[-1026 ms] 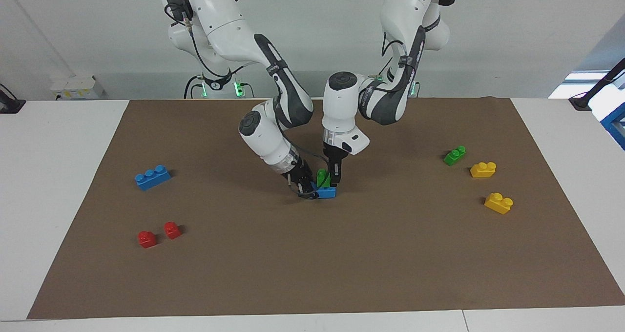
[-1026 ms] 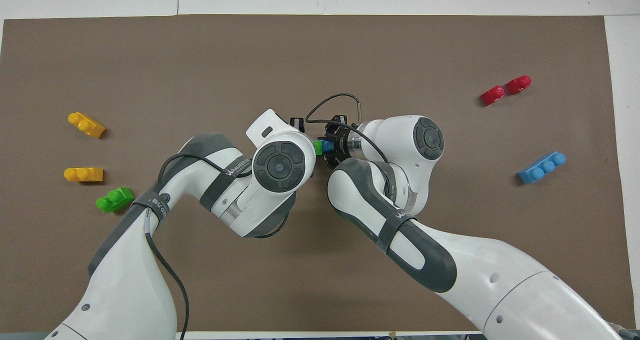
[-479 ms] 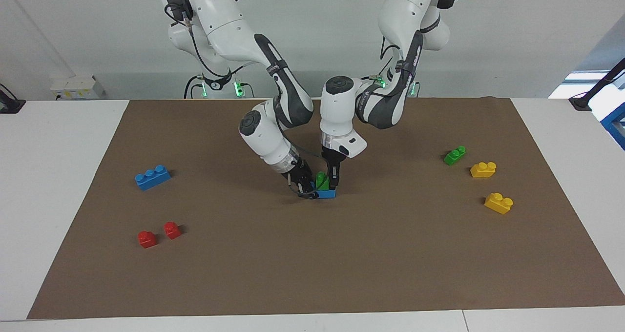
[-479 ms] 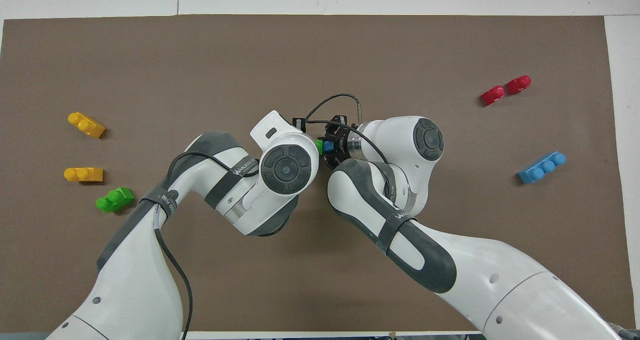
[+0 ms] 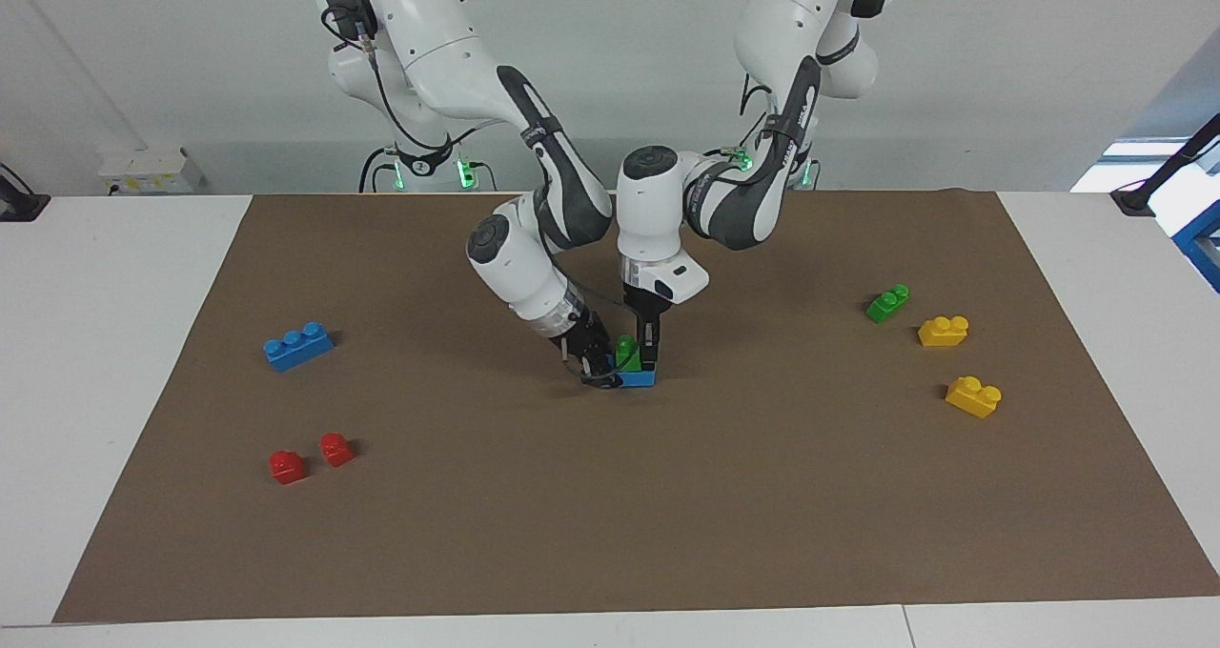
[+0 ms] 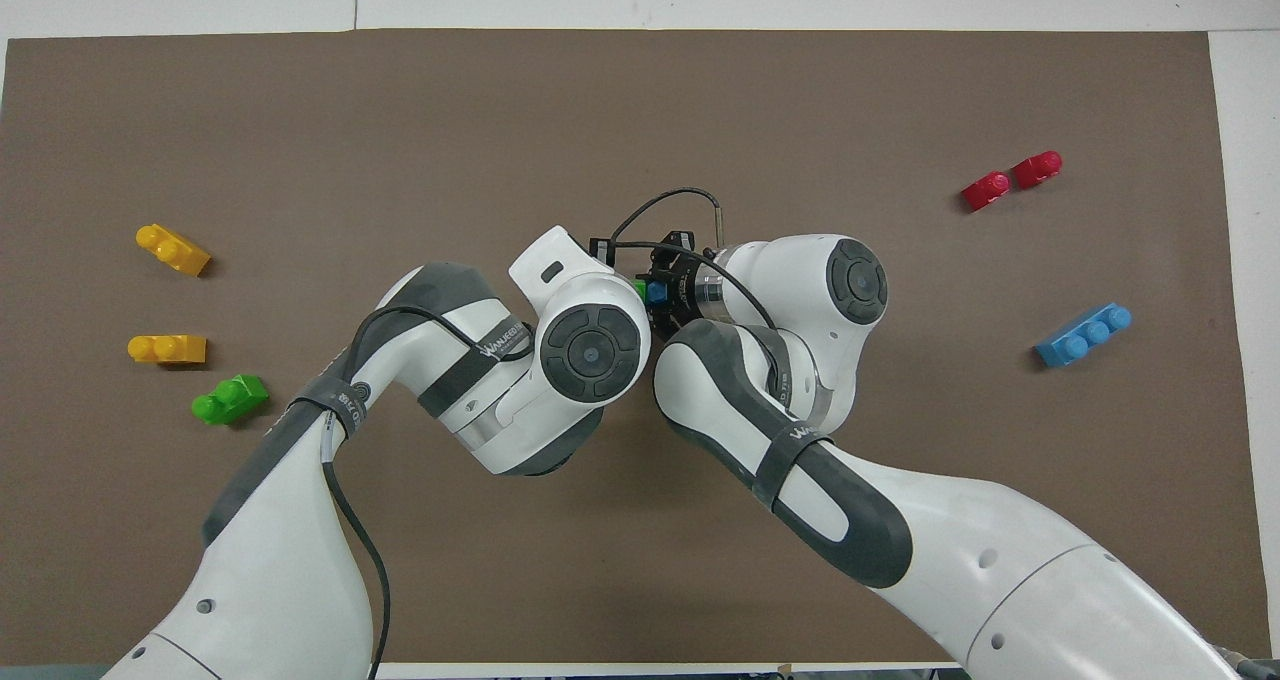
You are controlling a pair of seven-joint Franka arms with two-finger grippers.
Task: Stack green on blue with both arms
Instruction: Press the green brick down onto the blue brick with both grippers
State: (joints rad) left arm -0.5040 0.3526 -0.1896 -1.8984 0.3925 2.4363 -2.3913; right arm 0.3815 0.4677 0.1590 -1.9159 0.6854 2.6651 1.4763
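Overhead: left arm's wrist housing covers most of green brick [image 6: 638, 287]; only a sliver shows at the housing's 2 o'clock edge. Blue brick [image 6: 656, 291] shows one small patch between the wrists. Facing view: right end effector [image 5: 599, 360] masks blue's end toward the right arm. Finger gaps of either end effector unreadable. Both arm bases cut off at the overhead's 6 o'clock edge.

A bright green brick [image 5: 626, 351] sits on a bright blue brick [image 5: 638, 376] on the plain brown mat [image 5: 667, 496]. Both arms are white with dark grey bands and black grippers. Spare bricks: blue [image 5: 297, 345], green [image 5: 887, 302], two yellow [image 5: 944, 331], two red [image 5: 286, 466].
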